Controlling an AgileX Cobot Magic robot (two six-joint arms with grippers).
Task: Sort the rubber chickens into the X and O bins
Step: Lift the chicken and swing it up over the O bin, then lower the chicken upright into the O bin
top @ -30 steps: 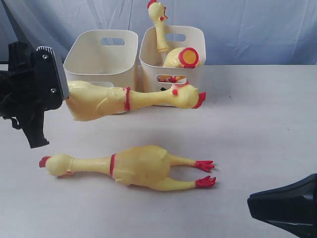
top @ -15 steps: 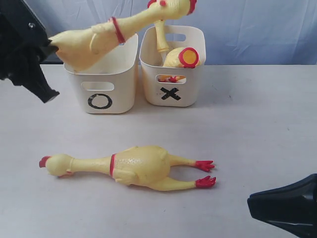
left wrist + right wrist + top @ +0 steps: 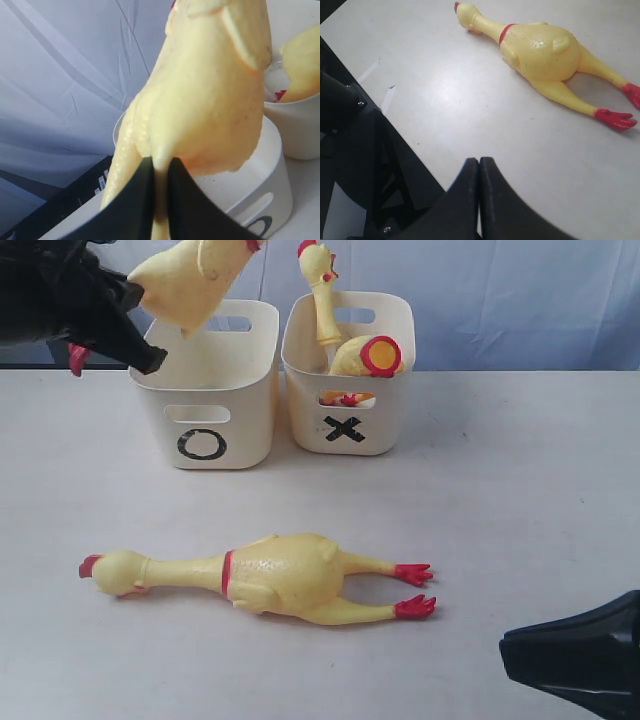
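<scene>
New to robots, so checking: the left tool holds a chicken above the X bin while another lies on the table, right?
Wrong bin: the exterior view shows the left tool holding its chicken above the O bin. Another chicken lies on the table.

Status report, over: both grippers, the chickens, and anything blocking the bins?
Left gripper shut on yellow rubber chicken, held above cream plastic O bin. Right gripper shut, empty. Second yellow chicken lying on table. No obstruction seen.
</scene>
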